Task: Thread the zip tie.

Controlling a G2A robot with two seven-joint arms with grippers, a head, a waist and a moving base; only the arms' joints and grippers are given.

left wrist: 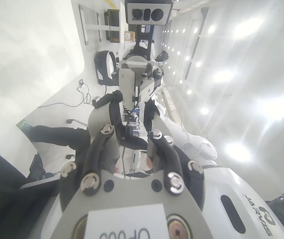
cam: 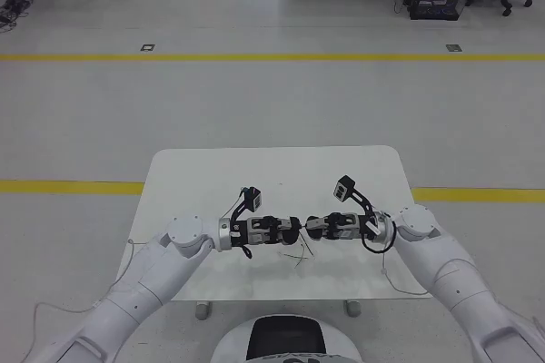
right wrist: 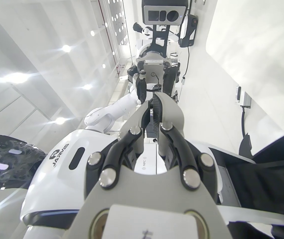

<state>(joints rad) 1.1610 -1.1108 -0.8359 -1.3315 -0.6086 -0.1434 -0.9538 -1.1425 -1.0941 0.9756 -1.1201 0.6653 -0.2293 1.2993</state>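
Over the front half of the white table (cam: 254, 172) my two grippers face each other tip to tip. My right gripper (right wrist: 152, 100) has its ribbed black pads almost together, shut on the zip tie. The thin dark zip tie (cam: 299, 259) trails down below the grippers toward the table, and a fine strand of the zip tie (right wrist: 153, 89) crosses just past the right fingertips. My left gripper (left wrist: 132, 115) is open, its fingers (right wrist: 141, 89) standing on either side of the right gripper's tips (left wrist: 132, 104). In the top view the left gripper (cam: 295, 229) and the right gripper (cam: 314, 227) nearly touch.
The table's front edge (cam: 282, 299) lies close below the arms, and bare tabletop stretches behind them. Grey floor with a yellow line (cam: 64, 187) surrounds the table. A thin cable (cam: 386, 272) hangs off the right arm.
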